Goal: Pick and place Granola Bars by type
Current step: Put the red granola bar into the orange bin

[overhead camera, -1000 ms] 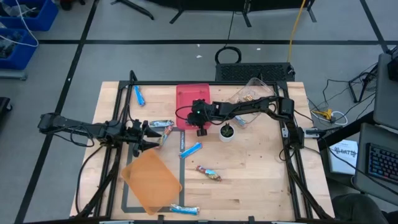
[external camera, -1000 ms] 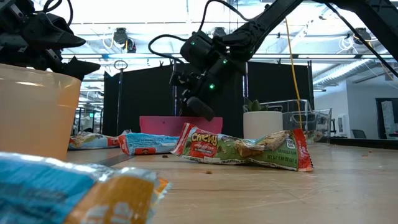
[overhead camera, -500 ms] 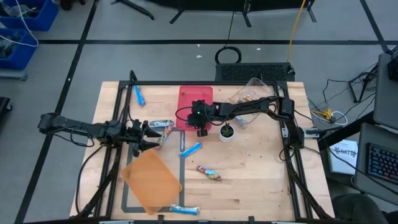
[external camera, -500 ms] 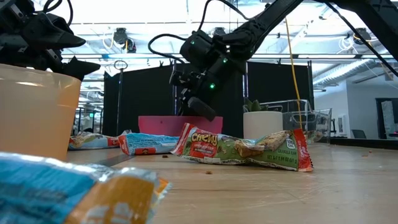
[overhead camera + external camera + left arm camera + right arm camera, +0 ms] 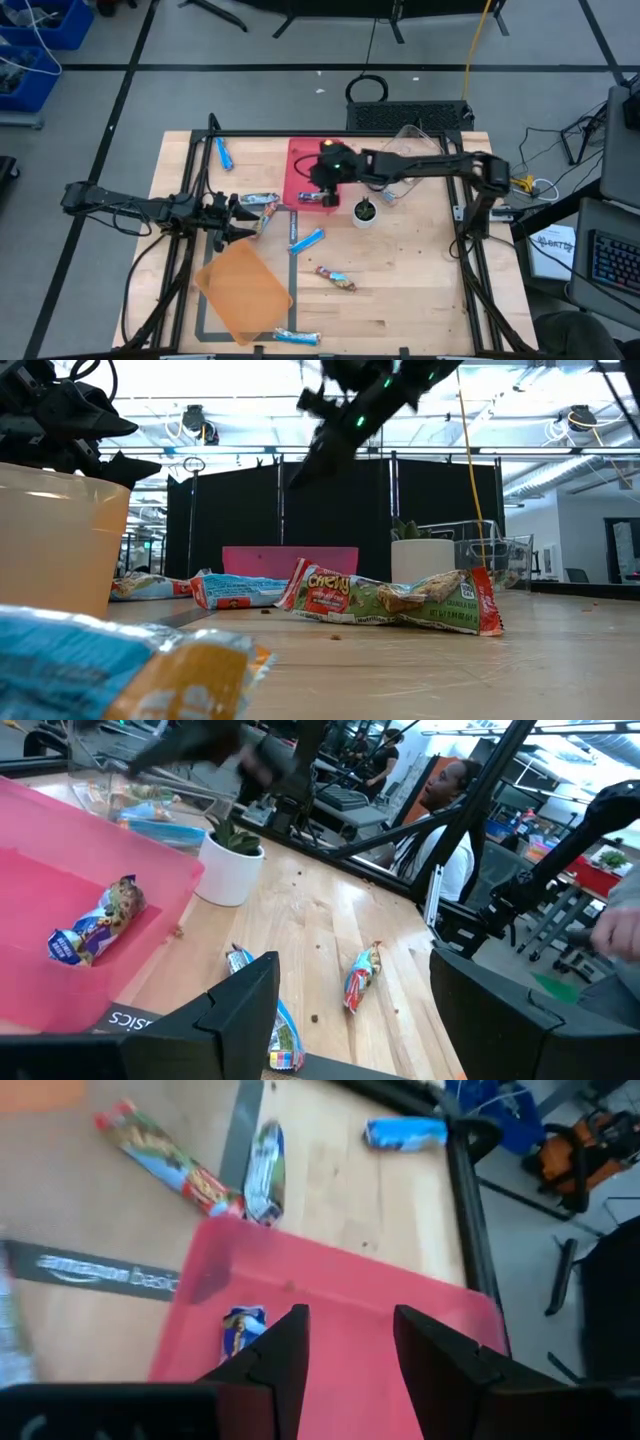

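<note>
A multicolour-wrapped granola bar (image 5: 322, 198) lies flat in the red tray (image 5: 305, 160), near the tray's near edge; it also shows in the right wrist view (image 5: 240, 1332). My right gripper (image 5: 324, 180) hovers open above the tray, its fingers (image 5: 290, 1355) clear of the bar. Other bars lie flat on the table: a blue one (image 5: 307, 240), a red-brown one (image 5: 336, 279), one (image 5: 262, 200) next to my left gripper, a blue one (image 5: 222, 153) at the far left, and one (image 5: 297, 337) at the near edge. My left gripper (image 5: 240, 215) waits open, left of centre.
An orange tray (image 5: 245, 290) sits near the table's near left corner. A potted plant in a white cup (image 5: 365, 212) stands right of the red tray. A clear container (image 5: 405, 150) stands at the far side. A person (image 5: 445, 810) shows beyond the table.
My right gripper has risen from the red tray's near edge and moved toward the far edge, over the tray. A multicolour bar now lies in the tray where the gripper stood before.
</note>
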